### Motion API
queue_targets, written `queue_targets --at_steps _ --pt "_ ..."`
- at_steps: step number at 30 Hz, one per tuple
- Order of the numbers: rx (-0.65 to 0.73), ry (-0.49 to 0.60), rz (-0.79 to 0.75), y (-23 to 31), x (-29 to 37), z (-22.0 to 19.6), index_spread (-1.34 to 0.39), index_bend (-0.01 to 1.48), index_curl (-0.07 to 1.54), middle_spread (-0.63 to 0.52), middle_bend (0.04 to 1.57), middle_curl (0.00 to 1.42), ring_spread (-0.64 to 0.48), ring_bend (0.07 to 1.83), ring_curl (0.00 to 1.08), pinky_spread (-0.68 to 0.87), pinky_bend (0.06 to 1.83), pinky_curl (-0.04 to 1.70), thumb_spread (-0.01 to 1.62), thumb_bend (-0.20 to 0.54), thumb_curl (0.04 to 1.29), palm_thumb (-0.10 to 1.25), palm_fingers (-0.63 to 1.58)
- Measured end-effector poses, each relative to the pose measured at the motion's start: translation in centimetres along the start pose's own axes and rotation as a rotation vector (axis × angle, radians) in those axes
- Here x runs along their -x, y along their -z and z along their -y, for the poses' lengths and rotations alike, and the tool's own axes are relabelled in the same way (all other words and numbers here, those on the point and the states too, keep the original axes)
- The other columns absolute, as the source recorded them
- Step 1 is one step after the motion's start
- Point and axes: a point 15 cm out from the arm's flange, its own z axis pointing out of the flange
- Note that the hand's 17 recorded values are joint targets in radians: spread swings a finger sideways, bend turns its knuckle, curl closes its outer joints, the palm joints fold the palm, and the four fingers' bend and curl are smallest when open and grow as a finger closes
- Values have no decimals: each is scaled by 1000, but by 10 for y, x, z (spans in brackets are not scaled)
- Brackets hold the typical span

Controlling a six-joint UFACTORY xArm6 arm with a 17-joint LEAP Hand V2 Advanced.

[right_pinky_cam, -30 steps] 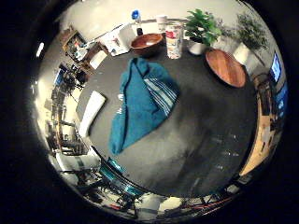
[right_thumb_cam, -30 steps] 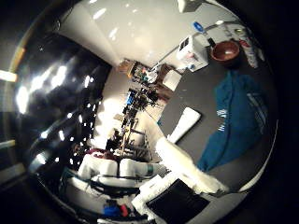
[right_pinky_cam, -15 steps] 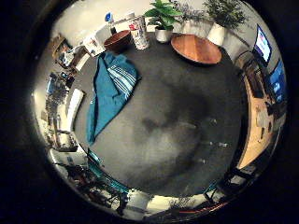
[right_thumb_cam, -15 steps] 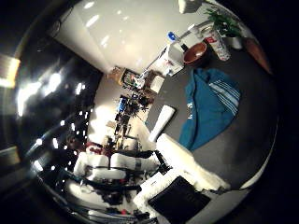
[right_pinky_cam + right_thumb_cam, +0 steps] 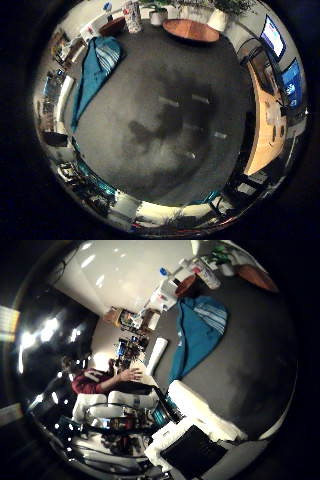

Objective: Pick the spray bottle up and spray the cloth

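Note:
The spray bottle (image 5: 133, 16), white with a red label, stands upright at the far edge of the dark grey table (image 5: 190, 150), next to a brown bowl (image 5: 113, 26). The teal cloth (image 5: 92, 68) with pale stripes lies spread flat on the table, a short way from the bottle. The thumb side palm view shows the cloth (image 5: 196, 328), the bottle (image 5: 209, 274) and white parts of my hand (image 5: 193, 422) at its edge. The hand is high over the bare middle of the table, well away from both. Its shadow (image 5: 158, 128) falls on the table.
A round wooden board (image 5: 190, 30) and potted plants (image 5: 158, 10) stand at the table's far edge near the bottle. A white strip (image 5: 156, 348) lies beside the cloth. Shelves and desks surround the table. A person sits beyond the table's side.
Both views have shifted: the hand has moved away from the cloth and bottle over the bare table. Cloth and bottle now look smaller and nearer the edge in the little finger side view; neither has moved.

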Motion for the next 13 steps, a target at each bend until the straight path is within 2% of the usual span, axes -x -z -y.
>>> queue_targets --at_steps 13 --pt "32 -84 -26 3 -37 -40 -294 189 360 166 174 254 211 216 255 442 373 289 1110 -21 331 611 170"
